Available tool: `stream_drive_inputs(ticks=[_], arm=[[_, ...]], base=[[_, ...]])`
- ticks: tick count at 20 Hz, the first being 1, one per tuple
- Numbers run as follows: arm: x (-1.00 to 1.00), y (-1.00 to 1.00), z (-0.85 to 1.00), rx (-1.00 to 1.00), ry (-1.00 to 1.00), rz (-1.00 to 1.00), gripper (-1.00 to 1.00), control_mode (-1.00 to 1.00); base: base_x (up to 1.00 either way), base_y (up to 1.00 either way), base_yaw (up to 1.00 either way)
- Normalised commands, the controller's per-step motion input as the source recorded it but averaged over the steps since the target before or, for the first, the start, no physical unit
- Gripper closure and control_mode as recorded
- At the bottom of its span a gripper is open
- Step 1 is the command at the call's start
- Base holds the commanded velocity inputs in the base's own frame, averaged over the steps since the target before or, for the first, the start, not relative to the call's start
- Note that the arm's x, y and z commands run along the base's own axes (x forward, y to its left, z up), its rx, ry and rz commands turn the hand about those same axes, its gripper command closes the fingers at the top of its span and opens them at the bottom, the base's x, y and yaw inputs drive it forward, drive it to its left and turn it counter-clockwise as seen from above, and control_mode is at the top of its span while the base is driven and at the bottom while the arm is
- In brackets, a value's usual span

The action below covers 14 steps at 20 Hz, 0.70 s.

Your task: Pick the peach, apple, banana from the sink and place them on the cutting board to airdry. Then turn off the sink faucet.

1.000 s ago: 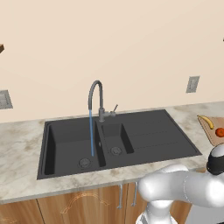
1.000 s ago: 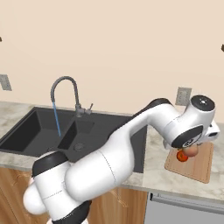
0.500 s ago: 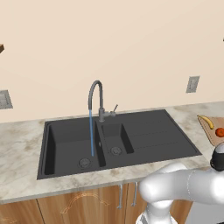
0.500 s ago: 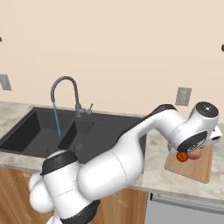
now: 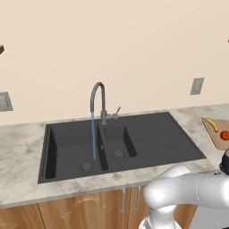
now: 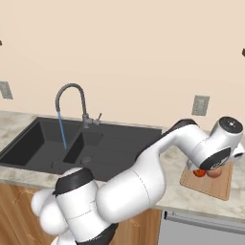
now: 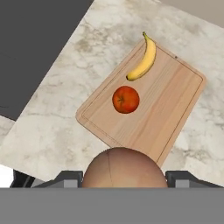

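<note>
In the hand view my gripper (image 7: pixel 123 178) is shut on the peach (image 7: pixel 123 168), a tan round fruit held between the two fingertips above the near edge of the cutting board (image 7: pixel 175 100). On that board lie the banana (image 7: pixel 143 59) and a red-orange apple (image 7: pixel 126 99), a little apart from each other. From the right base view the gripper (image 6: pixel 211 170) hangs over the cutting board (image 6: pixel 210 187), with the peach (image 6: pixel 215 173) beside the apple (image 6: pixel 198 173). The sink faucet (image 5: pixel 97 96) runs a blue stream (image 5: pixel 93 138) into the sink (image 5: pixel 147 134).
Marbled counter surrounds the sink and the board. The sink's ribbed drainboard (image 5: pixel 165 134) lies between the basins and the cutting board (image 5: pixel 214 136). A wall outlet (image 6: pixel 200 105) sits behind the board. Wooden cabinet fronts (image 5: pixel 80 208) run below the counter.
The hand, still holding the peach, has drifted slightly to the right over the board. The fruit on the board and the water stream are unchanged.
</note>
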Motion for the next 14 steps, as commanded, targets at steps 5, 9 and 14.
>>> stream_drive_inputs(ticks=[5,9,14], arm=[[0.12,0.0,-0.26,0.0,0.03,0.0,1.0,-1.0],[0.12,0.0,-0.21,0.0,0.03,0.0,1.0,-1.0],[0.11,-0.02,-0.23,0.0,0.0,0.01,1.0,-1.0]], base=[[0.0,0.0,0.0],[0.0,0.0,0.0],[0.0,0.0,0.0]])
